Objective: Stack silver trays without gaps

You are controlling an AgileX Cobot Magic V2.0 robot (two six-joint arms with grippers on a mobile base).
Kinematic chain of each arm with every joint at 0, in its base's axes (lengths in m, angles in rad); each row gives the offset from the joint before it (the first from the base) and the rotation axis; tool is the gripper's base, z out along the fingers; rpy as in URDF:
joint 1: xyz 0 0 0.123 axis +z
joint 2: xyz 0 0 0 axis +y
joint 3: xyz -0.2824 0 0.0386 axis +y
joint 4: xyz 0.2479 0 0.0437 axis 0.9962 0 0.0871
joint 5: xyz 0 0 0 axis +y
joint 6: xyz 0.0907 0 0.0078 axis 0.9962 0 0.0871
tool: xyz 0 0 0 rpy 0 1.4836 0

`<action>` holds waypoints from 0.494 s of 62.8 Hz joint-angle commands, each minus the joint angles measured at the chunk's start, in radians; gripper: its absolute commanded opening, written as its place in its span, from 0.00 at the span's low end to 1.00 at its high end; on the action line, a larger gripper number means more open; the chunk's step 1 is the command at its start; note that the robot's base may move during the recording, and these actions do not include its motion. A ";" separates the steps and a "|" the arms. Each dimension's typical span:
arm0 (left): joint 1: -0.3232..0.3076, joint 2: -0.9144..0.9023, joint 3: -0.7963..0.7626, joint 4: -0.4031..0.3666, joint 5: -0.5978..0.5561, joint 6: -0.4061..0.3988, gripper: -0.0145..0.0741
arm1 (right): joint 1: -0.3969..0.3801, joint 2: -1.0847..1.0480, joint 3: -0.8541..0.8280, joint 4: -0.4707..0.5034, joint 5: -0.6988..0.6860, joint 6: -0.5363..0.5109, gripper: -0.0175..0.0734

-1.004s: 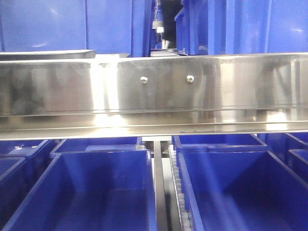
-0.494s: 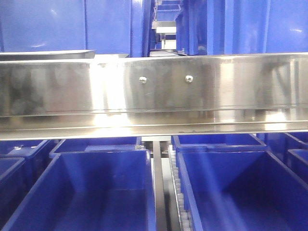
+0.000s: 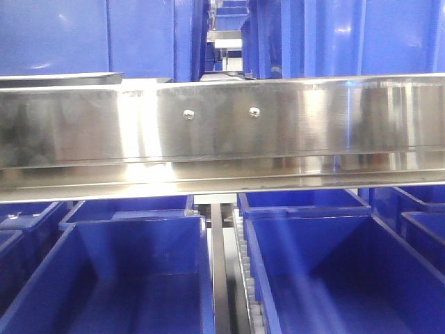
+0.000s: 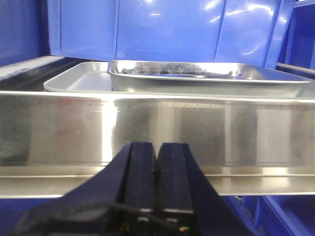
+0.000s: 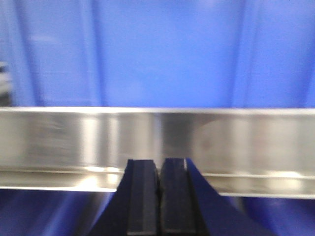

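Observation:
Two silver trays sit on the shelf behind the steel rail in the left wrist view. The lower tray (image 4: 78,79) shows at the left. The upper tray (image 4: 206,81) overlaps it, offset to the right, with its rim higher. In the front view only a tray's rim (image 3: 62,78) shows at the upper left above the rail. My left gripper (image 4: 156,146) is shut and holds nothing, low in front of the rail, below the trays. My right gripper (image 5: 158,163) is also shut and holds nothing, facing the rail with a blue bin wall behind it; no tray shows in that view.
A long reflective steel rail (image 3: 278,125) with two screws (image 3: 188,113) spans the front view. Deep blue bins stand below it, one at the left (image 3: 132,278) and one at the right (image 3: 334,278), with a roller track (image 3: 221,278) between them. More blue bins (image 3: 334,35) stand behind the shelf.
Everything in the front view has slid a little to the left, the rail's screws included. Nothing was taken hold of or let go.

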 commanded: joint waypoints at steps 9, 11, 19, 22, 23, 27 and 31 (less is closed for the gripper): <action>0.002 -0.036 -0.005 0.001 -0.091 0.003 0.11 | -0.036 -0.131 0.091 0.023 -0.139 -0.066 0.25; 0.002 -0.036 -0.005 0.001 -0.091 0.003 0.11 | -0.036 -0.129 0.109 0.028 -0.160 -0.066 0.25; 0.002 -0.036 -0.005 0.001 -0.091 0.003 0.11 | -0.036 -0.127 0.133 0.066 -0.184 -0.065 0.25; 0.002 -0.036 -0.005 0.001 -0.091 0.003 0.11 | -0.036 -0.127 0.133 0.066 -0.186 -0.065 0.25; 0.002 -0.036 -0.005 0.001 -0.091 0.003 0.11 | -0.036 -0.127 0.133 0.066 -0.188 -0.065 0.25; 0.002 -0.036 -0.005 0.001 -0.091 0.003 0.11 | -0.036 -0.127 0.133 0.066 -0.188 -0.065 0.25; 0.002 -0.036 -0.005 0.001 -0.091 0.003 0.11 | -0.036 -0.127 0.133 0.066 -0.184 -0.065 0.25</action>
